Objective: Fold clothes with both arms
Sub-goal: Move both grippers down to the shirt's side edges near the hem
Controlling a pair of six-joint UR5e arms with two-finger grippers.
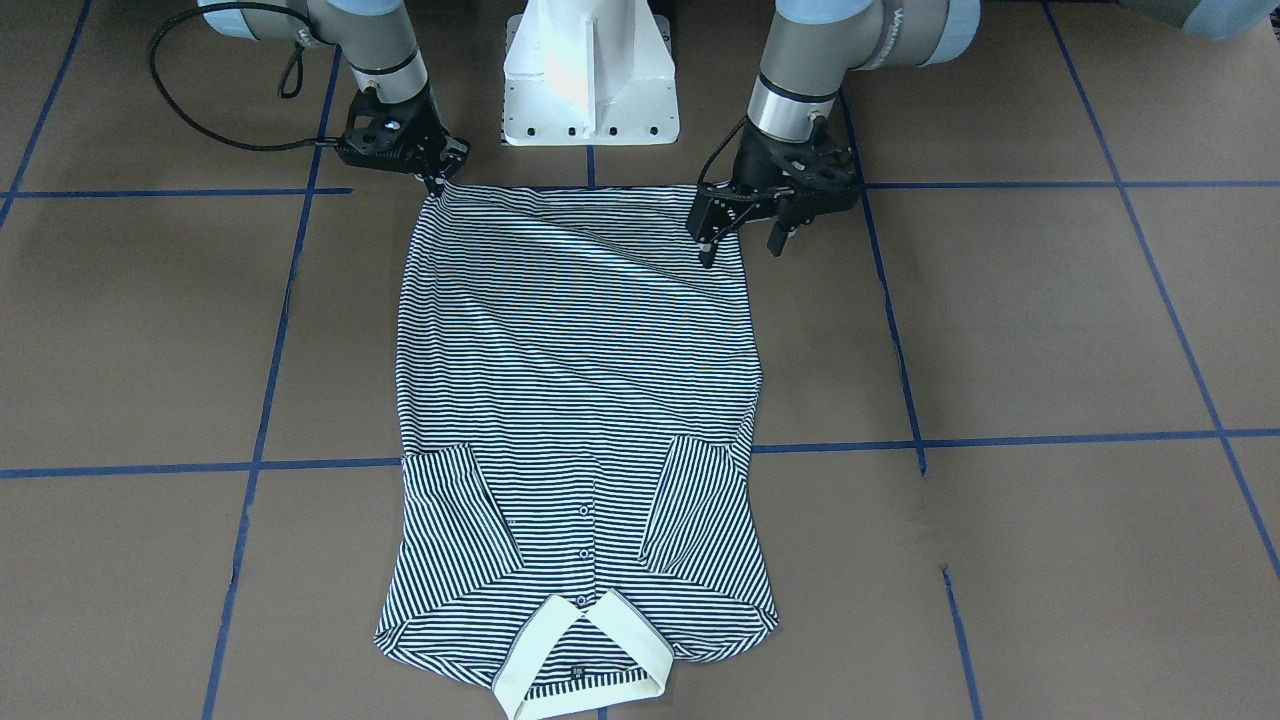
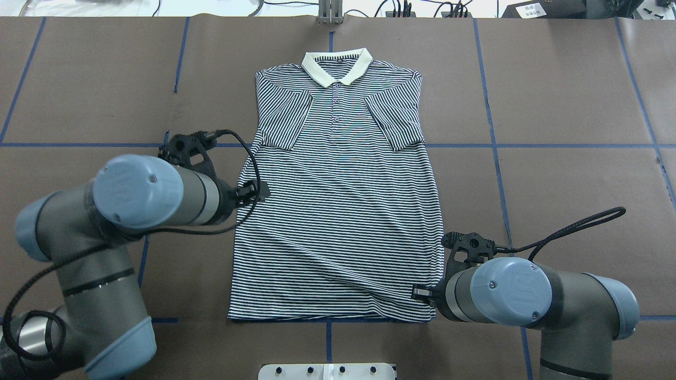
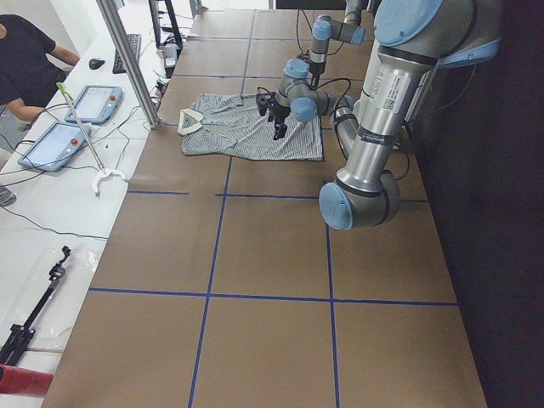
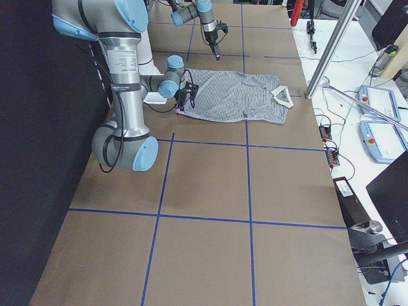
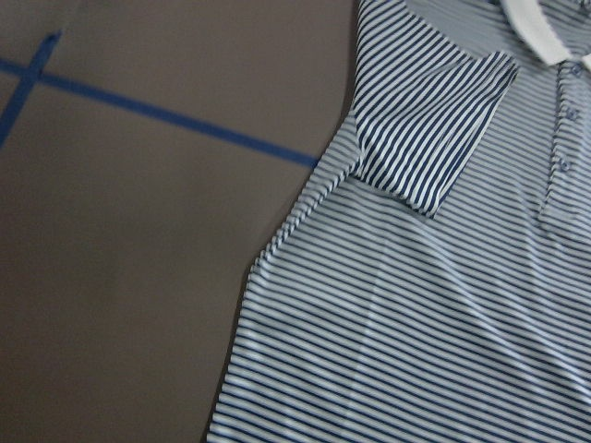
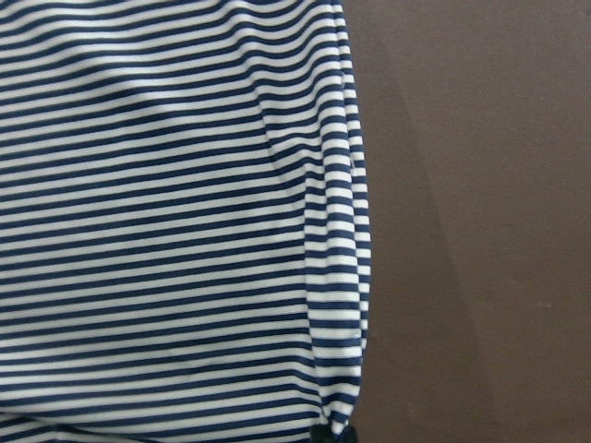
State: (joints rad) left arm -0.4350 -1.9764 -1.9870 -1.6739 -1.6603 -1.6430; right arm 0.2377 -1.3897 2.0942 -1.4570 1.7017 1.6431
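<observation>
The polo shirt (image 1: 580, 380) was laid flat on the table (image 1: 1000, 320), one hem corner pinched by the right gripper (image 1: 436, 183), the left gripper (image 1: 740, 255) held spread above the opposite edge.

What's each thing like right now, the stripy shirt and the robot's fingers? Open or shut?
polo shirt, flat on the table, front up, body not yet folded.
sleeves, both folded in over the front.
collar, lying open and flat, at the far end from the robot.
left gripper, fingers open, raised over one side edge.
right gripper, fingers look shut on one hem corner.
</observation>
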